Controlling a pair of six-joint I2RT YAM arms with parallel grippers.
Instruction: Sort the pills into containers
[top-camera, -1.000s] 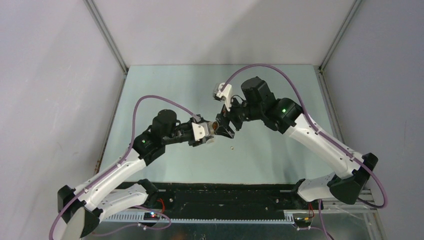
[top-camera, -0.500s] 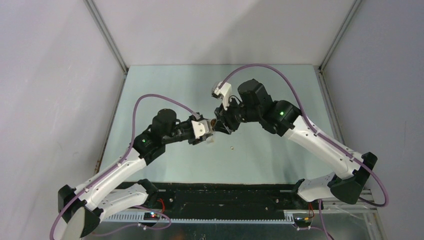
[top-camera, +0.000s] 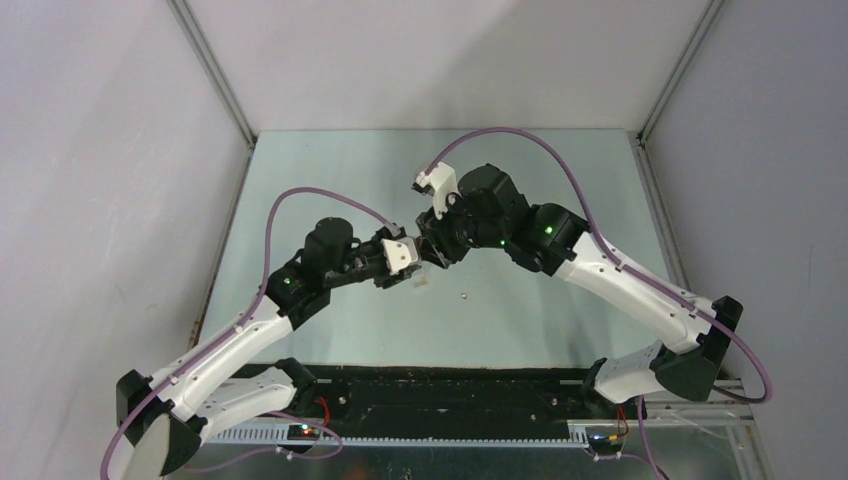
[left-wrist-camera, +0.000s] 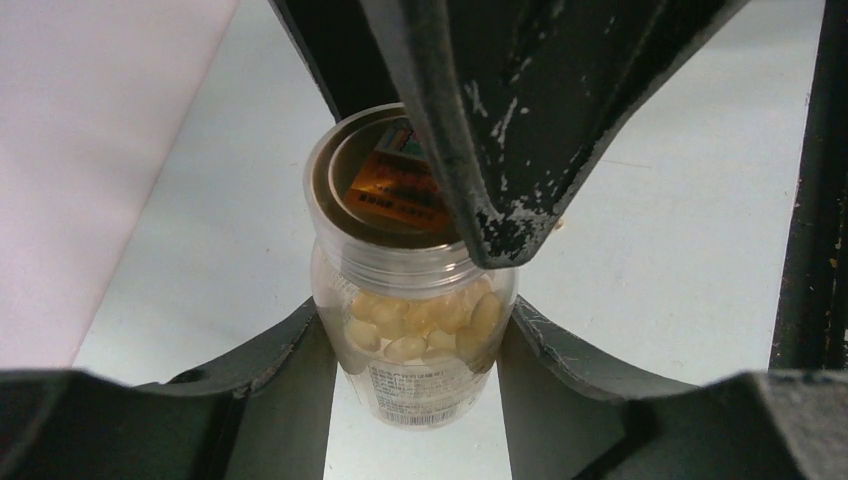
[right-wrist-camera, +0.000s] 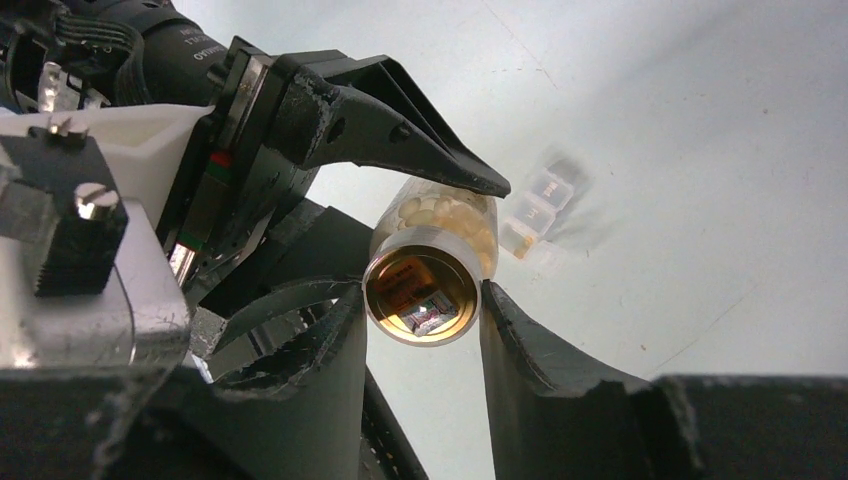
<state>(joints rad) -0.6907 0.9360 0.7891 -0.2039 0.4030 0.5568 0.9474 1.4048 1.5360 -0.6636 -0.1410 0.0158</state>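
While my left gripper (left-wrist-camera: 412, 345) is clamped on the body of a small clear bottle (left-wrist-camera: 400, 385), my right gripper (right-wrist-camera: 422, 300) is closed on its cap end, one finger touching each side. The bottle is held over the counter (top-camera: 330, 170), near its middle, and the two arms meet there. Pills (left-wrist-camera: 415, 320), pale yellowish, are bunched inside the bottle near the cap. An orange-brown label shows through the end.

Pill box (right-wrist-camera: 540, 205): lying on the counter just past the bottle in the right wrist view. It is blurred, a few joined square compartments, and I can't tell whether the lids are up or down. One loose pill (top-camera: 464, 295) sits on the counter right of the grippers, apart from the pill box.

Counter is pale grey-green, matte, with faint scratches. Plain grey walls (top-camera: 420, 60) close it in on three sides, with aluminium posts (top-camera: 215, 75) running up from the back corners. A black rail (top-camera: 450, 385) runs along the near edge between the arm bases. A purple cable (top-camera: 300, 195) loops over each arm.
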